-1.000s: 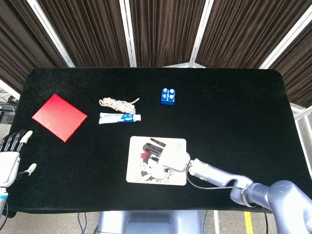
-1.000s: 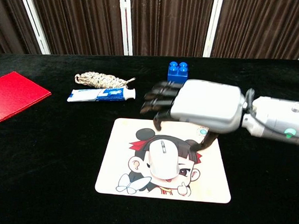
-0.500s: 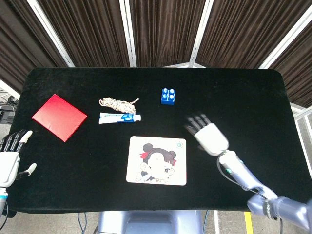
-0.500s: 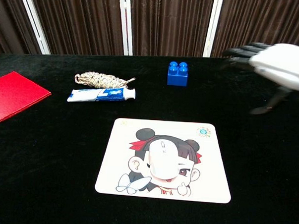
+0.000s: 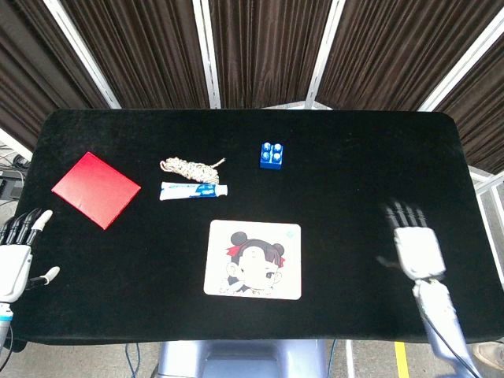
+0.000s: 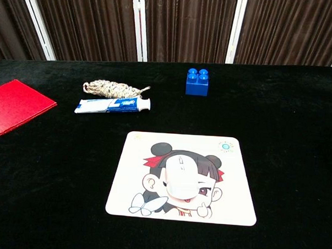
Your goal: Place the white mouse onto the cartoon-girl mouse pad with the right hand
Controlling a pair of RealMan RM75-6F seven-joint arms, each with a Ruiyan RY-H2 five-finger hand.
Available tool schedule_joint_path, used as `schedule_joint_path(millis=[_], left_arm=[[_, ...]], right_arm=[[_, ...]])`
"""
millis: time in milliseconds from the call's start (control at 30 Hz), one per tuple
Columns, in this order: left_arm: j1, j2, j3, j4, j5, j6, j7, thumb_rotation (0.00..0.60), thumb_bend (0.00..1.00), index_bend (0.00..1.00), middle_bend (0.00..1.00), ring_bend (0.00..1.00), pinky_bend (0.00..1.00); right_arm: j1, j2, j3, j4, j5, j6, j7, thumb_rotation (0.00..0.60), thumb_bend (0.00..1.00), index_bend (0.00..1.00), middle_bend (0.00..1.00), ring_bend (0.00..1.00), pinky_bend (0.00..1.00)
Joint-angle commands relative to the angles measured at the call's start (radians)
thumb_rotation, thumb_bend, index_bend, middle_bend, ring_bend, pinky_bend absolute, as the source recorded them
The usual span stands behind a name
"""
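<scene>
Nearest to you, the pad (image 6: pixel 183 177) lies flat at the front middle of the desk (image 6: pixel 298 136), and the mouse (image 6: pixel 180 177) sits right on the cartoon girl's face, pretty much dead centre. In the head view the mouse blends into the print, so the chest view is the one to trust there.

Your right hand (image 5: pixel 415 242) is off to the right side of the desk, well apart from the pad, fingers spread and pointing away from you, nothing in it. It's a bit blurred in the head view and doesn't show in the chest view at all. Your left hand (image 5: pixel 17 250) hangs at the near-left edge of the desk, fingers apart too, holding nothing.

Going further back: the toothpaste tube (image 6: pixel 113 104) lies on its side behind the pad to the left, with the coiled rope (image 6: pixel 113 89) just behind it, nearly touching. The red square (image 6: pixel 15 106) is flat out on the far left. The blue brick (image 6: pixel 197 82) stands behind the pad, slightly right of centre, on its own. Nothing sits between the pad and either hand, just bare black cloth. Dark curtains (image 6: pixel 187 26) close off the back.
</scene>
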State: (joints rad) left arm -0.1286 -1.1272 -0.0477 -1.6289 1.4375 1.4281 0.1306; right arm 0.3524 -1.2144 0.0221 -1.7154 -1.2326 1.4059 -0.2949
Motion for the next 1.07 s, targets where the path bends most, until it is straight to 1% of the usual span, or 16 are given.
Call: schedule_joint_path(millis=[33, 133, 300, 667, 1067], left_arm=[[0.002, -0.001, -0.001, 0.0, 0.0, 0.004, 0.001, 0.6, 0.18, 0.0, 0.0, 0.0, 0.0], [0.005, -0.002, -0.001, -0.001, 0.0, 0.009, 0.0, 0.6, 0.18, 0.0, 0.0, 0.0, 0.0], [0.007, 0.0, -0.003, 0.0, -0.004, 0.008, -0.024, 0.6, 0.18, 0.0, 0.0, 0.0, 0.0], [0.009, 0.001, -0.001, -0.001, 0.001, 0.012, -0.019, 0.6, 0.18, 0.0, 0.0, 0.0, 0.0], [0.012, 0.0, -0.003, -0.005, -0.004, 0.014, -0.023, 0.6, 0.18, 0.0, 0.0, 0.0, 0.0]], right_arm=[[-0.06, -0.01, -0.018, 0.006, -0.021, 0.065, 0.014, 0.6, 0.06, 0.05, 0.0, 0.0, 0.0], [-0.078, -0.02, -0.001, 0.001, 0.006, 0.075, 0.035, 0.6, 0.06, 0.05, 0.0, 0.0, 0.0], [-0.084, -0.041, 0.024, 0.028, 0.013, 0.078, 0.024, 0.6, 0.06, 0.05, 0.0, 0.0, 0.0], [-0.098, -0.04, 0.035, 0.038, -0.022, 0.061, 0.023, 0.6, 0.07, 0.05, 0.0, 0.0, 0.0], [-0.114, -0.038, 0.056, 0.036, -0.032, 0.044, 0.034, 0.6, 0.07, 0.05, 0.0, 0.0, 0.0]])
